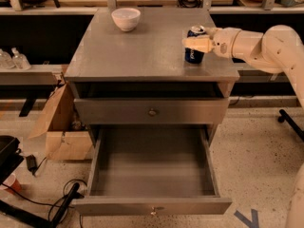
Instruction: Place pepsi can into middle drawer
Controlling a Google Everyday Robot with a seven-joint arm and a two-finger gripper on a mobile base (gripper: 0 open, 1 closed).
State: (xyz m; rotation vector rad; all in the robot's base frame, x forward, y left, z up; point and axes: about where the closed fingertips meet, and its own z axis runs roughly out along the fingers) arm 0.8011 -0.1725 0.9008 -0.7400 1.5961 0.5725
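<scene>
The pepsi can (194, 56), dark blue with a silver top, stands upright on the right side of the grey cabinet top (142, 51). My gripper (197, 42) reaches in from the right on a white arm and sits at the can's upper half, crossing in front of it. The middle drawer (152, 206) is pulled wide open below, a deep grey box with a small knob on its front. Nothing shows inside it.
A white bowl (126, 19) sits at the back left of the cabinet top. A shallower knobbed drawer front (152, 111) is above the open drawer. A cardboard box (59, 127), cables and dark equipment (9, 156) lie on the floor at left.
</scene>
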